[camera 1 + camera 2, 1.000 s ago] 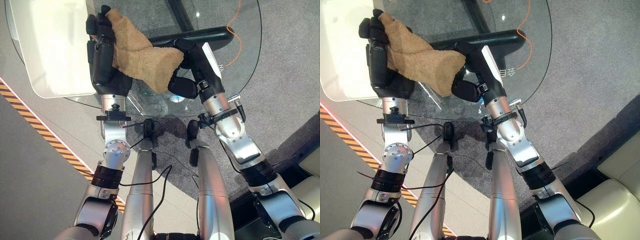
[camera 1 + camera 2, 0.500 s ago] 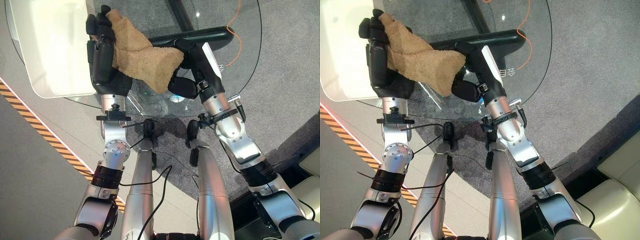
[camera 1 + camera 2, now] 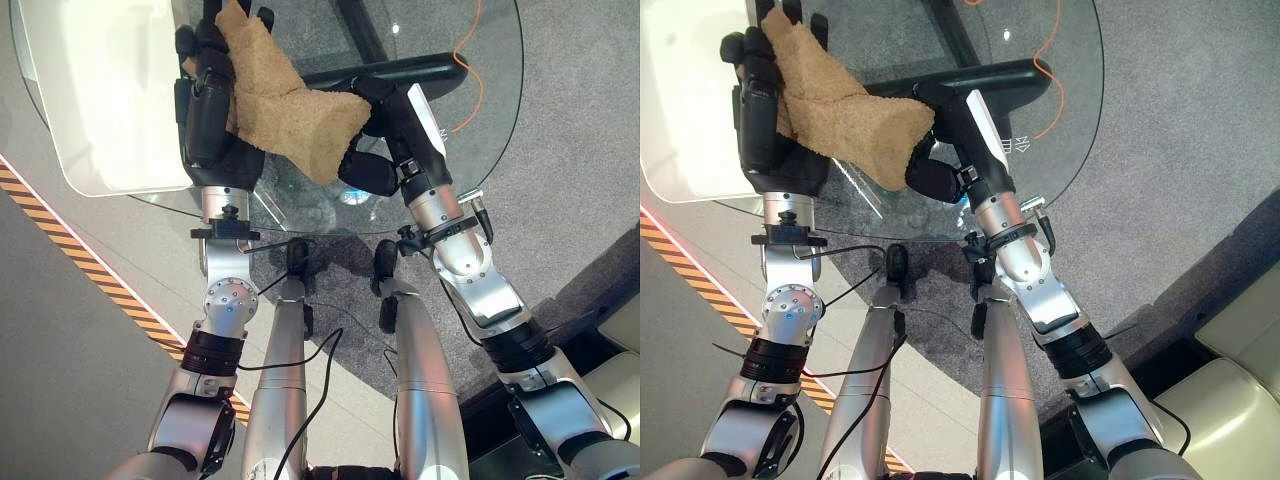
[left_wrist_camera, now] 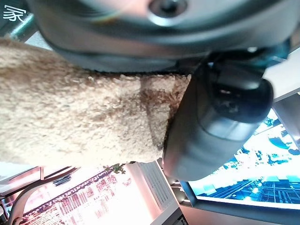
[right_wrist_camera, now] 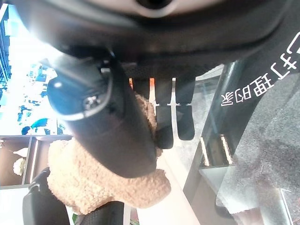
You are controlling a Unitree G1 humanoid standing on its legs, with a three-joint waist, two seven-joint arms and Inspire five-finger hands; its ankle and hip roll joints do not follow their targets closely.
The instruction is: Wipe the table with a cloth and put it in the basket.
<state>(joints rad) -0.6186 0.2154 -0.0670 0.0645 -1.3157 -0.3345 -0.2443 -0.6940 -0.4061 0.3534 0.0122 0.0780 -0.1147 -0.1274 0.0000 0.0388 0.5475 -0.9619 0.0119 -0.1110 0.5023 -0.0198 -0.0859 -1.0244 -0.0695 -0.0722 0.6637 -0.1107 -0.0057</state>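
The round glass table (image 3: 480, 110) carries the whole scene, with grey carpet visible through its top. At its far left edge sits a pale, translucent white container (image 3: 100, 100), which is probably the basket the task names, though its shape is hard to read from above.

Over the glass, the tan cloth (image 3: 290, 115) is stretched between the two hands rather than lying flat on the surface. The left hand (image 3: 208, 110) has its fingers extended upward, the cloth's far end draped over them and pressed by the thumb, as its wrist view suggests. The right hand (image 3: 385, 125) has its thumb and fingers closed on the cloth's near corner; its wrist view shows the thumb clamped against the fleece.

As a judgement: the cloth is lifted or bunched, not spread for wiping, and it sits just beside the container. That suggests the wiping is finished or nearly so and the transfer is under way. What remains is carrying the cloth over the container's rim and letting it go from both hands.
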